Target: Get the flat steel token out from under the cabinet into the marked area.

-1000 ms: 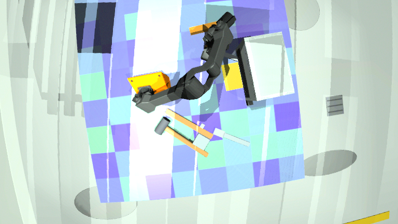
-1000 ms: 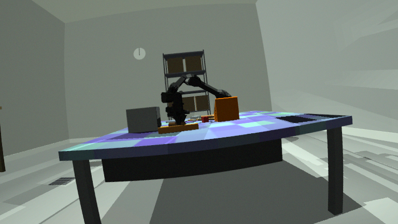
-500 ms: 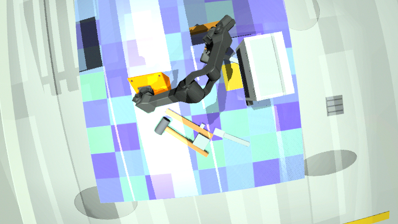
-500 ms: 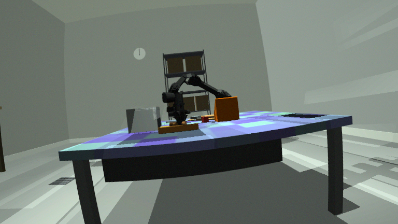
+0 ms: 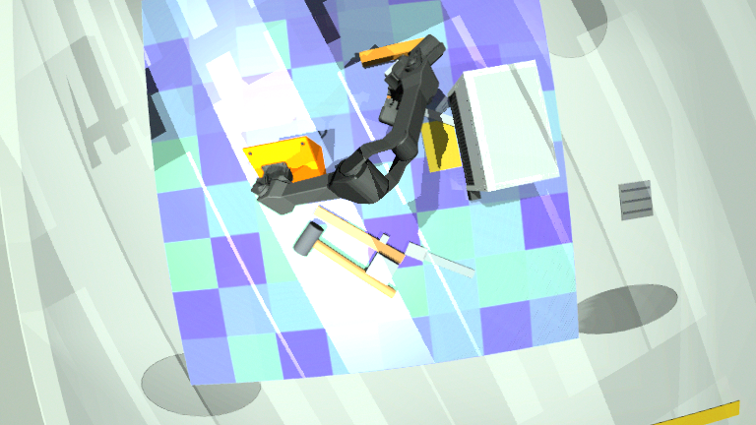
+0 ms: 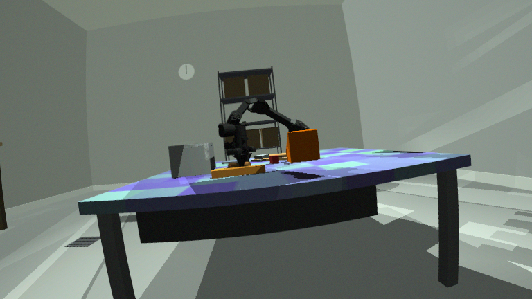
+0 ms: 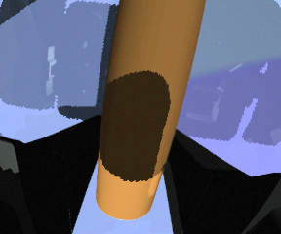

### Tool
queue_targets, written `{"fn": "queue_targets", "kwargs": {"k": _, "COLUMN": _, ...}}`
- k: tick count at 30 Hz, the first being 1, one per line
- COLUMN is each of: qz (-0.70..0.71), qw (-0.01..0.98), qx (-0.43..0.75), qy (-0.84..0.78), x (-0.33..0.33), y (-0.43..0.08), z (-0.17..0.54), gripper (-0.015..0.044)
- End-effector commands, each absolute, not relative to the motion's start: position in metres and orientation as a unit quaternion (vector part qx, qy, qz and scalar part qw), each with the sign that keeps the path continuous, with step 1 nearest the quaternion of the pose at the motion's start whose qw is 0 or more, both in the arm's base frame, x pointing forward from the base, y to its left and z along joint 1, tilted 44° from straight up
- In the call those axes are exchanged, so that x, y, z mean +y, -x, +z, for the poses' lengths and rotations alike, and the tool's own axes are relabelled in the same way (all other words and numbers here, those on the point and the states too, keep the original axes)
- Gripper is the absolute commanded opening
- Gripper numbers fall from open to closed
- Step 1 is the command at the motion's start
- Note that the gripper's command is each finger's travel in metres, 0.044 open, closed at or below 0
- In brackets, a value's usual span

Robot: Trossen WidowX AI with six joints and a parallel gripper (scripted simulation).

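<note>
My gripper [image 7: 134,129] [image 6: 243,161] is shut on a round orange-brown wooden handle [image 7: 150,44], whose near end sticks out below the fingers in the wrist view. It is low over the table, beside the orange bar. In the top view the arm hides the fingers and most of the tool. The white cabinet [image 5: 515,125] [image 6: 196,160] stands to the right of the arm, its dark slotted front [image 5: 461,136] facing the arm. The yellow marked area [image 5: 452,159] lies before that front, partly in shadow. A small pale piece [image 5: 446,116] shows near the front; I cannot tell what it is. I cannot make out the token.
The orange bar [image 5: 376,55] [image 6: 237,171] lies beyond the arm. An orange block [image 5: 315,161] [image 6: 303,146] stands beside the arm's base. A dark-headed mallet [image 5: 308,238], a long wooden piece [image 5: 346,224] and a pale flat-ended tool [image 5: 446,263] lie on the other side. A red block [image 6: 273,158] is behind.
</note>
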State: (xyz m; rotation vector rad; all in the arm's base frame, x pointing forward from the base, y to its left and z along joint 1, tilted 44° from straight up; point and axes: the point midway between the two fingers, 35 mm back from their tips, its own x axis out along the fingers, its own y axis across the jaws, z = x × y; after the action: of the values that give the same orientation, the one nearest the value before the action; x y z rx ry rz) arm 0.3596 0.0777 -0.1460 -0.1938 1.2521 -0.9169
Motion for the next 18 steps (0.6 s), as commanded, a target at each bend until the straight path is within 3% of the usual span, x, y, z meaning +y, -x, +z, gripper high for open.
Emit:
{"fn": "queue_targets", "kwargs": {"k": 1, "qz": -0.416, "qw": 0.709, "qx": 0.563, "qy": 0.089, "x": 0.073, "y": -0.357, "z": -0.143, "gripper": 0.0000}}
{"fn": "queue_targets", "kwargs": {"k": 18, "qz": -0.416, "qw": 0.709, "qx": 0.563, "qy": 0.089, "x": 0.062, "y": -0.349, "z": -0.133, "gripper": 0.0000}}
